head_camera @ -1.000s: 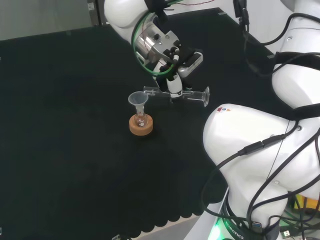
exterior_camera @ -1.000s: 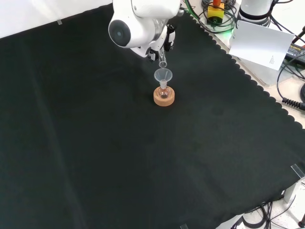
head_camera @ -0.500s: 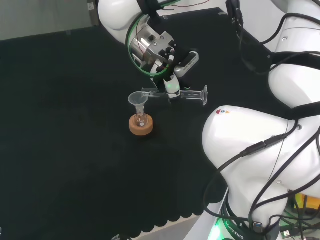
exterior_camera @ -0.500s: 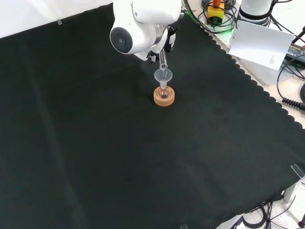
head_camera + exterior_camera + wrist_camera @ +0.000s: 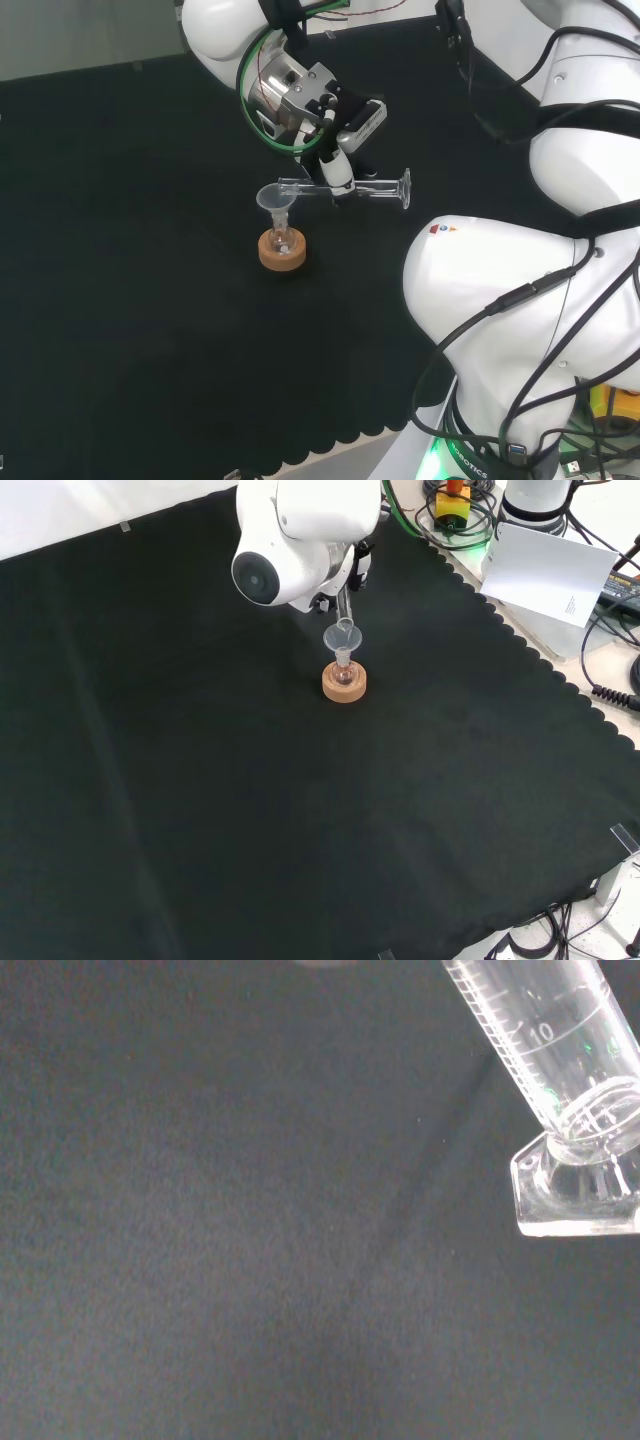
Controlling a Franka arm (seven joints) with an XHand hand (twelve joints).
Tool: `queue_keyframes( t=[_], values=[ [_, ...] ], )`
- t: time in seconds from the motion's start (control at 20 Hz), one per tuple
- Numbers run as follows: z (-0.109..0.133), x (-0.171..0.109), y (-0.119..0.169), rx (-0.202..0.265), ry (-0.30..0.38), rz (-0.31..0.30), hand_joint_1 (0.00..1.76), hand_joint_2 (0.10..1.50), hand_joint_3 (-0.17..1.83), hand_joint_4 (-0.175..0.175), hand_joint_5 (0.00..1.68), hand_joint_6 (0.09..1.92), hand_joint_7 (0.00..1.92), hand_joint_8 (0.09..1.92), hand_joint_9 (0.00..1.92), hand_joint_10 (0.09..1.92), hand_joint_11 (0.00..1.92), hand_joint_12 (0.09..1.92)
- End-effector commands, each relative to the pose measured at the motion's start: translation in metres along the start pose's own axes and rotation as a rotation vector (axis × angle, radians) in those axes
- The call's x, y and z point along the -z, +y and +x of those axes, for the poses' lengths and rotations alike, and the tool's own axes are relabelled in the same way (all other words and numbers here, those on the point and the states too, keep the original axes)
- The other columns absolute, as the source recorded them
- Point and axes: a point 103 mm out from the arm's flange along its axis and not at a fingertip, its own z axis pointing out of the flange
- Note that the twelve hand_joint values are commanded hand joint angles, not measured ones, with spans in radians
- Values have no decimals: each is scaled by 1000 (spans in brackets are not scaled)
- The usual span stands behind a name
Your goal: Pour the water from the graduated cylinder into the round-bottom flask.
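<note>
Shifted a little toward the funnel (image 5: 273, 197), the hand (image 5: 338, 165) grips the cylinder (image 5: 345, 187) near level, its mouth over the funnel in the flask (image 5: 281, 240) mid-desk, so pouring looks underway, not finished.

Wrist view: graduated cylinder (image 5: 540, 1045) carries printed graduation lines along its clear wall, with the numeral "10" legible near the foot (other marks too faint to read). No further readable text noted.
</note>
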Motion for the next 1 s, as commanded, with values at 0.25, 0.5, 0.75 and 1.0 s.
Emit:
queue_keyframes(
  t=[0.25, 0.5, 0.75, 1.0],
  values=[
    [8, 5, -2, -37, -12, 30, 1260, 1112, 1, -175, 970, 1002, 1004, 995, 1408, 87, 1104, 854],
    [5, 5, -3, -64, -16, 45, 1260, 1113, 1, -175, 969, 1004, 1003, 996, 1409, 87, 1103, 854],
    [5, 7, -5, -72, -20, 50, 1260, 1113, 1, -175, 968, 1005, 1002, 998, 1410, 87, 1102, 854],
    [0, 4, -3, -66, -24, 56, 1260, 1113, 1, -175, 967, 1006, 1001, 999, 1411, 87, 1101, 854]
  ],
)
